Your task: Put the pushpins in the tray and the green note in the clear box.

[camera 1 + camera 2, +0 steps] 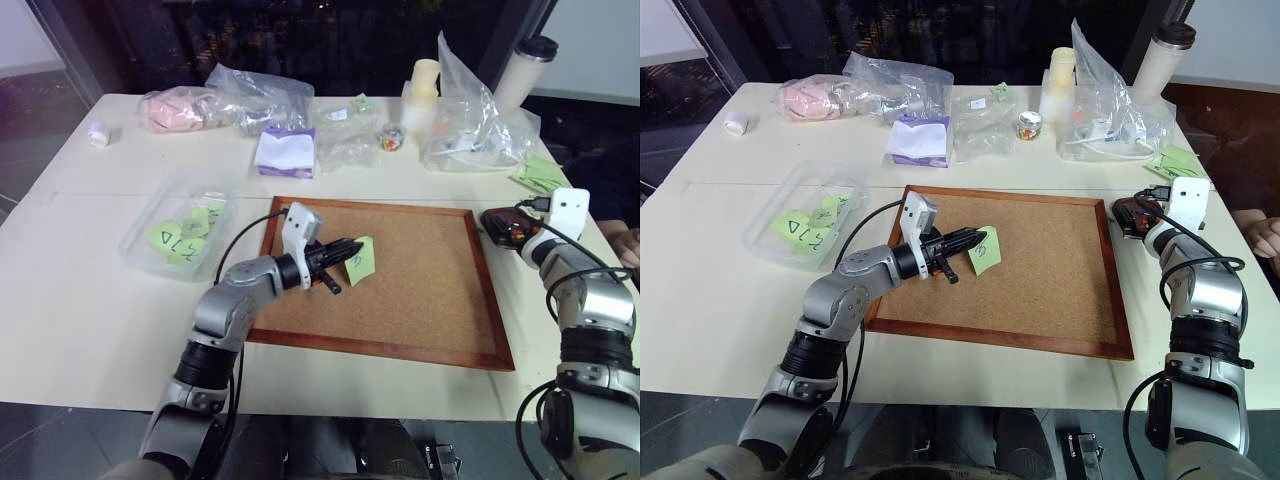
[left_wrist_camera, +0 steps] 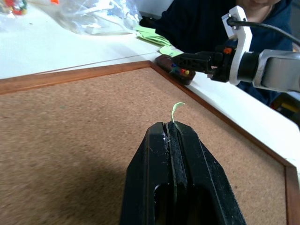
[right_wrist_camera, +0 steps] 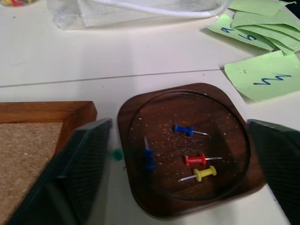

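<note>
Right wrist view showed the right gripper (image 3: 180, 154) with fingers spread wide, gripping nothing, hovering over the tray (image 3: 140, 117). Tray sat on the tabletop just off the corkboard's (image 1: 420, 290) far right corner, near the table's right edge. Four pushpins (image 3: 192, 159) lay inside it: two blue, one red, one yellow. A small green speck sat beside the tray's rim near one finger; couldn't tell what it was.

Left gripper (image 1: 352, 248) was clamped shut on the green note (image 1: 361, 260), holding it by one edge above the corkboard, roughly mid-board toward its left side. In the left wrist view the note's (image 2: 176, 110) thin edge stuck up from between the closed fingers (image 2: 154, 154).

Clear box (image 1: 140, 245) sat on the tabletop just left of the corkboard, toward the table's left edge, with lime notes (image 1: 175, 238) inside.

More green notes (image 3: 262, 77) lay on the tabletop beyond the tray, near the right edge. Clear plastic bags (image 1: 470, 120) were along the far edge.
</note>
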Motion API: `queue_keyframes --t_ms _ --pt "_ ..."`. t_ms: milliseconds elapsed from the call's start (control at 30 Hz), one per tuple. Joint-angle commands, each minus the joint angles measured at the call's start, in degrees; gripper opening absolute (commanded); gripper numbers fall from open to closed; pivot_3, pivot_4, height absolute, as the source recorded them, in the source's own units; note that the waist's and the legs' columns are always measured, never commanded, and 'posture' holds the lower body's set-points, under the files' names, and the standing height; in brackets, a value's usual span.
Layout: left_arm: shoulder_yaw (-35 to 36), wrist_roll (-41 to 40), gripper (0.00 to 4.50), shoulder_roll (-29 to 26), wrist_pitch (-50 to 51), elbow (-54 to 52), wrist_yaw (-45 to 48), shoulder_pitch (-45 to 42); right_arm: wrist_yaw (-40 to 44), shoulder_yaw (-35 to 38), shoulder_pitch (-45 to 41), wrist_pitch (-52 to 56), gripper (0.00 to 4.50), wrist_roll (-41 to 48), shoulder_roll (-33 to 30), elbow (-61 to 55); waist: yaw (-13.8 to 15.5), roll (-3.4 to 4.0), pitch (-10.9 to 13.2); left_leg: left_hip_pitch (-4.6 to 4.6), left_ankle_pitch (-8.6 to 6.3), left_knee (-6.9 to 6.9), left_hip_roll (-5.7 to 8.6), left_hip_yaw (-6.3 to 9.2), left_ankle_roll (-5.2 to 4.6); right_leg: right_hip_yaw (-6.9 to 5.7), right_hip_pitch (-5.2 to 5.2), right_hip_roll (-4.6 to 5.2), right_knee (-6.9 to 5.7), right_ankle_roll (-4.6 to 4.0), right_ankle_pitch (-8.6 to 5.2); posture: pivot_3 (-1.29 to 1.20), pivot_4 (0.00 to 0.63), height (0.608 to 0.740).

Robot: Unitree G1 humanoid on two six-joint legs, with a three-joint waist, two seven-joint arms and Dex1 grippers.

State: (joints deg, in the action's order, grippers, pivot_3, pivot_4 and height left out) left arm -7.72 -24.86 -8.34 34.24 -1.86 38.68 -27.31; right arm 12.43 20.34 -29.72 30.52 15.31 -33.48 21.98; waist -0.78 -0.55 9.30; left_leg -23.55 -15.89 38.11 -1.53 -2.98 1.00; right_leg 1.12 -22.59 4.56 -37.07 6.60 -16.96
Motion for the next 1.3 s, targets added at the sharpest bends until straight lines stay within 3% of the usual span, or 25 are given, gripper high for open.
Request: queue_keyframes --t_ms 33,200,467,600,800,933,1067,1100,1133,1300 --pt "0.1 -0.3 0.0 -1.1 -1.1 -3.9 0.7 0.4 0.4 0.4 -0.5 -0.9 4.47 -0.1 -0.4 -1.1 0.0 0.0 0.0 0.0 0.0 0.0 0.0 0.0 0.0 0.0 0.0 0.0 0.0 0.0 0.0 0.0 0.15 0.74" --pt "2.1 -2.5 0.0 -4.5 1.1 -8.9 1.0 2.1 1.1 1.3 0.1 1.3 4.47 1.7 -0.4 -5.4 0.0 0.01 0.0 0.0 0.0 0.0 -0.01 0.0 0.0 0.0 0.0 0.0 -0.01 0.0 0.0 0.0 0.15 0.74" --pt "13.3 -12.2 0.0 -14.8 7.7 -18.5 2.0 4.9 17.0 -3.5 8.3 15.1 4.47 16.7 -1.9 -34.2 -0.1 0.02 0.0 0.01 -0.03 -0.02 -0.22 0.05 -0.05 0.0 0.01 -0.05 -0.02 0.0 0.0 0.0 0.15 0.74" --pt "18.6 -16.2 0.0 -18.0 9.4 -18.4 1.0 3.3 22.0 -5.3 11.0 16.9 4.47 20.9 -3.3 -42.7 0.2 -0.01 0.0 0.01 -0.05 -0.01 -0.19 0.06 -0.07 -0.03 0.04 0.0 0.01 0.0 0.0 0.0 0.15 0.74" --pt "27.7 -13.5 0.0 -24.2 7.0 -4.3 -4.3 -3.9 27.3 -11.3 10.9 18.2 4.47 24.4 -5.4 -51.3 -0.2 -0.2 0.1 0.02 -0.05 0.0 -0.12 0.14 -0.08 -0.12 0.05 -0.07 0.01 -0.01 0.0 0.0 0.15 0.74" --pt "27.2 -6.2 0.0 -28.6 -1.0 10.6 -3.5 -5.6 28.1 -14.4 10.3 17.0 4.47 22.7 -6.5 -51.3 -0.1 -0.22 0.2 0.06 -0.05 -0.01 -0.08 0.09 -0.08 -0.08 0.01 -0.09 0.0 -0.01 -0.01 0.0 0.15 0.74" --pt "24.4 -2.7 0.0 -29.1 -4.9 16.9 -1.2 -5.5 28.3 -15.5 10.3 16.0 4.47 21.4 -7.0 -50.8 0.5 -0.53 0.3 0.02 -0.05 -0.01 -0.08 0.08 -0.07 -0.13 0.02 -0.02 0.01 -0.01 -0.01 0.0 0.15 0.74" --pt "23.8 -1.8 0.7 -29.0 -5.7 18.1 -0.7 -5.4 28.4 -15.8 10.4 15.8 4.5 21.0 -7.1 -50.6 0.6 -0.55 0.3 -0.02 -0.05 0.0 -0.09 0.1 -0.08 -0.17 0.02 0.02 0.02 -0.01 -0.01 0.0 0.15 0.74" --pt "23.2 -1.3 1.0 -28.9 -6.3 18.9 0.1 -5.1 28.3 -15.8 10.5 15.6 4.5 20.6 -7.1 -50.5 0.7 -0.57 0.4 -0.02 -0.05 0.0 -0.09 0.09 -0.08 -0.17 0.02 0.06 0.02 -0.01 -0.01 0.0 0.15 0.74" --pt "22.7 -1.6 3.53 -28.9 -6.3 20.0 3.0 -5.3 27.9 -16.0 11.6 14.8 4.5 19.2 -7.2 -50.6 0.3 -0.61 0.4 -0.04 -0.05 0.0 -0.1 0.07 -0.08 -0.16 0.0 0.06 0.01 -0.01 0.0 0.0 0.15 0.74"
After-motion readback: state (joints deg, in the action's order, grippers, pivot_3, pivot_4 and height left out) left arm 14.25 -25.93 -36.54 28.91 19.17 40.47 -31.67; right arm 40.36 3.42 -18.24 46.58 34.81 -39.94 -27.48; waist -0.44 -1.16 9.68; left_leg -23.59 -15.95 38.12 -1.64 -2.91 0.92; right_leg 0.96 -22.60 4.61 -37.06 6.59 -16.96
